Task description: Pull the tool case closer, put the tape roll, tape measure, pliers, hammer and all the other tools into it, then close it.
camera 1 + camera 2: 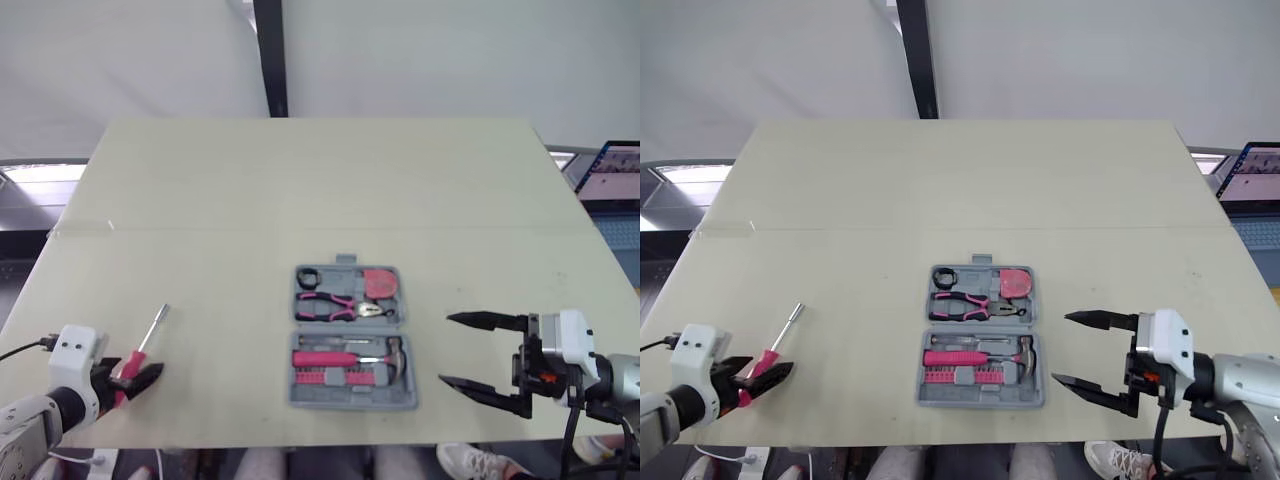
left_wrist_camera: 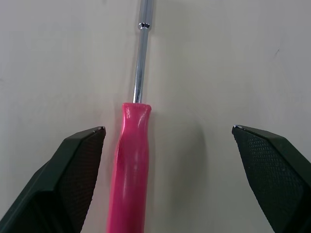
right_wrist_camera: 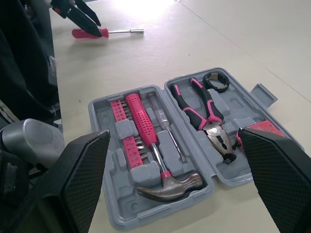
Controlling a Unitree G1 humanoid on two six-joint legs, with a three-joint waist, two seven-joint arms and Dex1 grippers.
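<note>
A broad, pale cream rectangular tabletop (image 1: 320,170) spread across the scene, with a faint straight seam (image 1: 200,231) crossing its width. Behind it stood a plain white wall (image 1: 450,60), split by a narrow black vertical post (image 1: 270,55). Beyond the table's right edge sat an open laptop (image 1: 612,172), its screen lit. Left of the table, grey floor (image 1: 25,205) caught a bright glare.

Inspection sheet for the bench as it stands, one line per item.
Surface: pale table, flat.
Job's things: grey case open, mid-table; hammer, pliers, tape roll and tape measure seated in it; pink screwdriver lies outside, near the left edge.
Clutter: nothing seen.
Grippers: left tool open, astride the screwdriver handle; right tool open, empty, right of the case.
Cables: thin cable at left wrist; black cable by right arm.
Surroundings: laptop beyond the right edge; dark post behind.
</note>
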